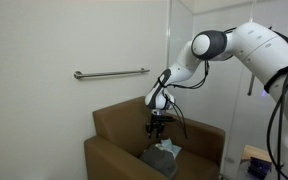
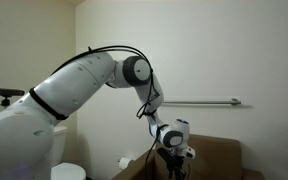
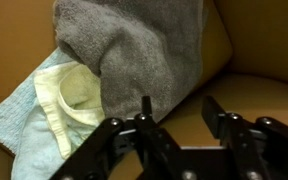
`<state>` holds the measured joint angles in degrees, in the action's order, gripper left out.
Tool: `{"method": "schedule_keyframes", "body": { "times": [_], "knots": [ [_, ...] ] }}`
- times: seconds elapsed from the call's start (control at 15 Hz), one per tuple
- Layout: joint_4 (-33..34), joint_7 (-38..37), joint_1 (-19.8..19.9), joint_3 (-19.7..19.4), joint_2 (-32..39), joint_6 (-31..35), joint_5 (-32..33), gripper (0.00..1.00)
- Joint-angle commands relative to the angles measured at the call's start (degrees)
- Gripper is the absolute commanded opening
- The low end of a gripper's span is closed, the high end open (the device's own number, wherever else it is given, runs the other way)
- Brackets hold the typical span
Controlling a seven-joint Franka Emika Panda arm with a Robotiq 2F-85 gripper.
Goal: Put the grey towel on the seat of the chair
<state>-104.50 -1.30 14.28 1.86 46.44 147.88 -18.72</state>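
Note:
The grey towel [image 3: 144, 45] lies crumpled on the seat of the brown chair [image 3: 254, 95] in the wrist view, partly over a light blue and cream cloth [image 3: 54, 100]. My gripper [image 3: 179, 112] is open and empty, its fingers just above the towel's lower edge. In an exterior view the gripper [image 1: 157, 128] hangs just above the towel [image 1: 164, 153] on the chair seat [image 1: 114, 150]. In an exterior view the gripper [image 2: 172, 160] is low over the chair [image 2: 219, 160]; the towel is hidden there.
A metal grab bar [image 1: 111, 73] is fixed to the white wall behind the chair, and also shows in an exterior view [image 2: 209, 102]. The chair's back and armrests [image 1: 199, 135] enclose the seat. A white toilet [image 2: 68, 172] stands at the lower left.

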Motion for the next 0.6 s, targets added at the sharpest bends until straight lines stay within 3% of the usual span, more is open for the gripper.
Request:
{"method": "schedule_keyframes", "body": {
  "times": [0.0, 0.13, 0.53],
  "knots": [
    [0.39, 1.92, 2.09, 1.68, -0.23, -2.38, -1.56, 0.87],
    [0.10, 2.05, 2.26, 1.84, -0.61, -3.32, -1.57, 0.98],
    [-1.99, 2.52, 1.92, 1.67, -3.20, -9.54, -1.19, 1.00]
  ]
}}
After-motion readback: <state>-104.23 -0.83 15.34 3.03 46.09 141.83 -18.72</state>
